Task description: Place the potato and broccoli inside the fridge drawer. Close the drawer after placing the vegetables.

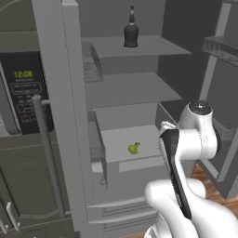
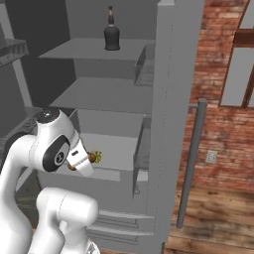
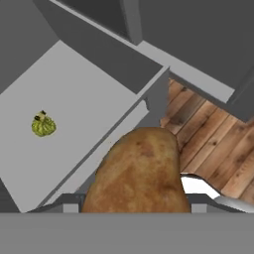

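1. Evidently, the two-finger gripper was closed around a large brown russet potato, held over the drawer's front corner.
2. Inside the pulled-out, light-grey box-shaped fridge drawer, a tiny green broccoli floret lay on the floor.

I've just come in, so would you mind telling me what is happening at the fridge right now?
The robot arm is carrying the potato in its gripper toward the open fridge drawer. The broccoli already lies on the drawer's floor. The potato is not yet in the drawer: it hangs near the front corner, partly over the wooden floor. The drawer is pulled out.
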Robot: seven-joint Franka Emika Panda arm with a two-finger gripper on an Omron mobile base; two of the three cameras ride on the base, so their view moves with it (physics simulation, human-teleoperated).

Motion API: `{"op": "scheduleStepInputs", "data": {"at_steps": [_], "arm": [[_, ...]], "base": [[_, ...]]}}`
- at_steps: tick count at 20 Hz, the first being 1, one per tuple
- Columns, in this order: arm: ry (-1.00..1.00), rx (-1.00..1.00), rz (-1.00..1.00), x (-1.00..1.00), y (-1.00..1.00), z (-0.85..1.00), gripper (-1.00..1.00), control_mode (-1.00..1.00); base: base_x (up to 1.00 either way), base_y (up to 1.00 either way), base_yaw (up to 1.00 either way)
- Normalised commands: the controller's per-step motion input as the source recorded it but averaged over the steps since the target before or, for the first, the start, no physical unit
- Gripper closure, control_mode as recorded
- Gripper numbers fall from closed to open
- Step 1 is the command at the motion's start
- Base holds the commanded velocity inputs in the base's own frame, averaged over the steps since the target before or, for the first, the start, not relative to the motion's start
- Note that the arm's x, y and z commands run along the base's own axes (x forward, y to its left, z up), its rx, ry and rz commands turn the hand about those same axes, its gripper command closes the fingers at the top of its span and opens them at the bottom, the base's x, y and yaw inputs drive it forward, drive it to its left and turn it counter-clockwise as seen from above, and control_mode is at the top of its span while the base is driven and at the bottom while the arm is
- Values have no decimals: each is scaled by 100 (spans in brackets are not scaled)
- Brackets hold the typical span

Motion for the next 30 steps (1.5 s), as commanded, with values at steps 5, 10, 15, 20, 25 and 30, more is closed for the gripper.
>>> {"op": "scheduleStepInputs", "data": {"at_steps": [5, 10, 15, 20, 25, 30], "arm": [[0, 0, 0, 0, 0, 0, 100, 100], [0, 0, 0, 0, 0, 0, 100, 100], [0, 0, 0, 0, 0, 0, 100, 100], [0, 0, 0, 0, 0, 0, 100, 100], [0, 0, 0, 0, 0, 0, 100, 100], [0, 0, 0, 0, 0, 0, 100, 100]], "base": [[23, 0, 5], [6, -22, 5], [17, -12, 7], [8, -2, 16], [7, -6, 21], [17, -2, 21]]}}
